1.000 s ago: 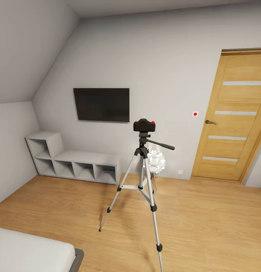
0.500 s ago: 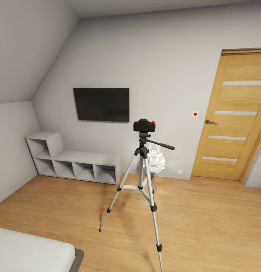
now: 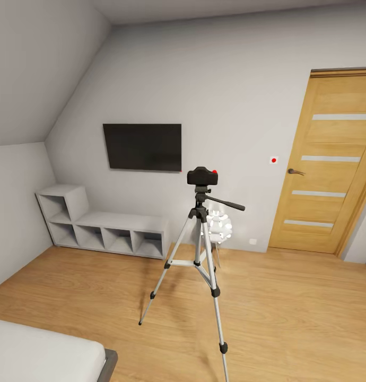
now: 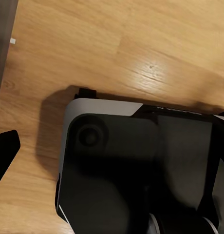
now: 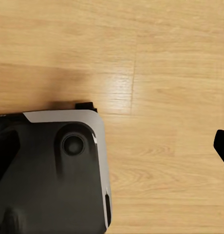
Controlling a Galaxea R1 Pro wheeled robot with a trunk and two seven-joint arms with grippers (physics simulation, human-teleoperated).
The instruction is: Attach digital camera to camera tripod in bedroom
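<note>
The small black boxy digital camera (image 3: pixel 202 175) sat squarely atop the tall silver-legged camera tripod (image 3: pixel 200 260) mid-floor, so I judged it mounted, my arms hung floorward, and I could not tell either gripper's state.

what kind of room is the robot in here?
Most likely a bedroom under a sloped ceiling: a bed corner at the lower left, a wall TV above a low white shelf unit, wood floor and a wooden door. The camera tripod stands mid-room.
</note>
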